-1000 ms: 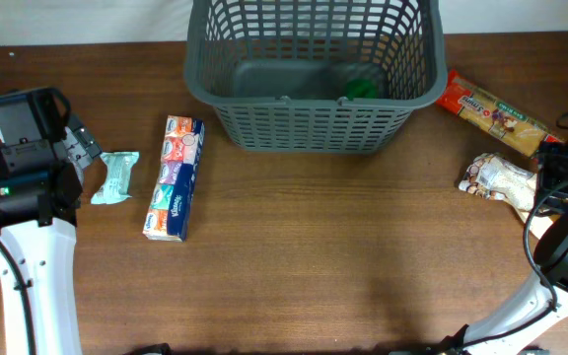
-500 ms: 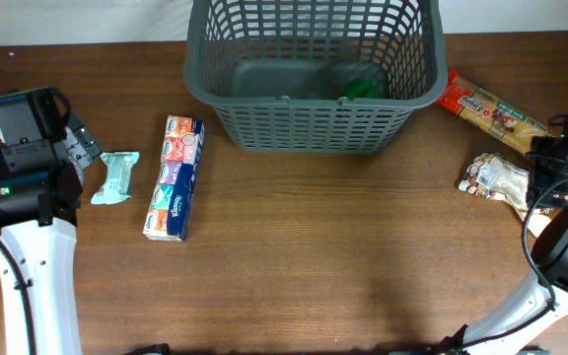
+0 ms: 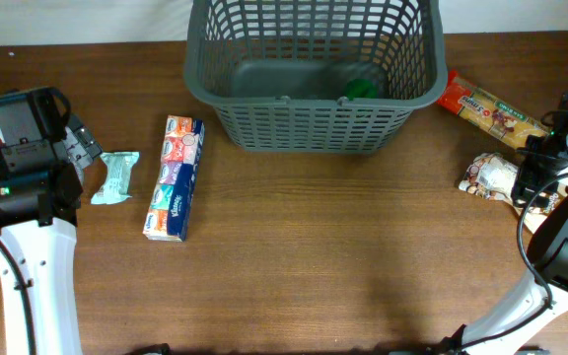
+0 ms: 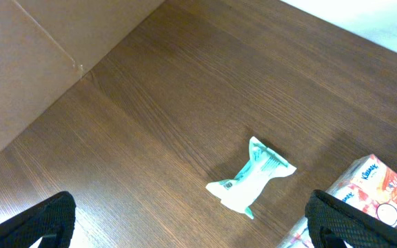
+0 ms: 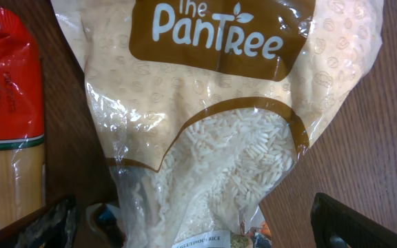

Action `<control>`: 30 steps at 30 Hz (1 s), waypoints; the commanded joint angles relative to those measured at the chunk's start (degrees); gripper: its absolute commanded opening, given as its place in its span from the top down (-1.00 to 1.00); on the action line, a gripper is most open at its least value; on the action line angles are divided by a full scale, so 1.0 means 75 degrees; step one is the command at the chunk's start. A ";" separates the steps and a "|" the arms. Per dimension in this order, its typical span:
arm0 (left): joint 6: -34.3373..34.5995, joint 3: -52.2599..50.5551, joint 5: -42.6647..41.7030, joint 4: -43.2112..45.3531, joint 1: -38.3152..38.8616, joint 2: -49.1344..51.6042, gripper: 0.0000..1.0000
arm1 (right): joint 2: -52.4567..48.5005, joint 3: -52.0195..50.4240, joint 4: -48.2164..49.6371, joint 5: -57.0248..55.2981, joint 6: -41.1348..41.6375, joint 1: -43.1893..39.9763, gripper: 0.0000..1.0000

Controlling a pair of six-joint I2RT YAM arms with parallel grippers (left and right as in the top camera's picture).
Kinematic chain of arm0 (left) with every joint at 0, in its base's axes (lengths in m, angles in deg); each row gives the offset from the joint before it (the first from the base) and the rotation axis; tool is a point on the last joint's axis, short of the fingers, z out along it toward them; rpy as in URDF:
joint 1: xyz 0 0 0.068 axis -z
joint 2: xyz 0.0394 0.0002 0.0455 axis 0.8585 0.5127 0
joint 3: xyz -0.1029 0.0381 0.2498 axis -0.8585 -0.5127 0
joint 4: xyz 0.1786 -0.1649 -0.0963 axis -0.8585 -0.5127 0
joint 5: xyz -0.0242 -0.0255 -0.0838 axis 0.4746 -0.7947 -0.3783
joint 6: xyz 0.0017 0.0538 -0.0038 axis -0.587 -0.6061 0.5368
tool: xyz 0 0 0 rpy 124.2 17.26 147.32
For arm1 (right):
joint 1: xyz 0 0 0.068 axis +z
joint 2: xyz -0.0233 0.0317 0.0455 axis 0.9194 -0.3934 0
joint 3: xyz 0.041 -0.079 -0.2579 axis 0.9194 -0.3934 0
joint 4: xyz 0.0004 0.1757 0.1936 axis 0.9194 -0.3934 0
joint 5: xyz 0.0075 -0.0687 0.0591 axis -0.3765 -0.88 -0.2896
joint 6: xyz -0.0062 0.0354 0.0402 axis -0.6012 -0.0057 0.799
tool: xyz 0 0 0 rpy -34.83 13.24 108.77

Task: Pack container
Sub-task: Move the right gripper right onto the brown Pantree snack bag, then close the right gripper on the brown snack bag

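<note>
The container [image 3: 304, 126], a dark grey lattice basket, stands at the back centre with a green item [image 3: 361, 87] inside. My left gripper [image 3: 79, 148] is open and empty above the table, short of a small mint-green packet [image 3: 116, 177]; in the left wrist view the packet [image 4: 252, 176] lies ahead of the open fingers [image 4: 195, 234]. My right gripper [image 3: 532, 176] is open right over a clear bag of rice [image 3: 489, 176]. In the right wrist view the rice bag [image 5: 212, 117] fills the frame and its lower end lies between the fingers [image 5: 198, 231].
A long tissue pack [image 3: 174, 177] lies right of the mint packet and shows at the left wrist view's edge [image 4: 371, 193]. A red and yellow packet [image 3: 491, 106] lies behind the rice bag, right of the basket, also in the right wrist view [image 5: 9, 103].
My right gripper has moved left and a little back, onto the rice bag's right end. The left arm and the packets have not moved.
</note>
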 commanded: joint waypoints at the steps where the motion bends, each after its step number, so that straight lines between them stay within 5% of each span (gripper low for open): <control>1: -0.0012 0.0102 -0.0052 0.0017 -0.0038 -0.0052 -0.99 | -0.0312 -0.0029 0.0000 -0.0058 0.0128 0.0047 -0.98; 23: -0.0012 0.0102 -0.0052 0.0017 -0.0038 -0.0052 -0.99 | -0.1125 -0.0029 0.0143 -0.0391 -0.0574 0.0044 -0.98; 25: -0.0012 0.0102 -0.0052 0.0017 -0.0038 -0.0052 -0.99 | -0.1125 -0.0029 0.0079 -0.0411 -0.0574 0.0044 -0.69; 27: -0.0012 0.0102 -0.0052 0.0017 -0.0038 -0.0052 -0.99 | -0.1125 -0.0029 0.0026 -0.0341 -0.0574 0.0044 0.07; 30: -0.0012 0.0102 -0.0052 0.0017 -0.0038 -0.0052 -0.99 | -0.1125 -0.0029 0.0015 -0.0224 -0.0574 0.0044 0.60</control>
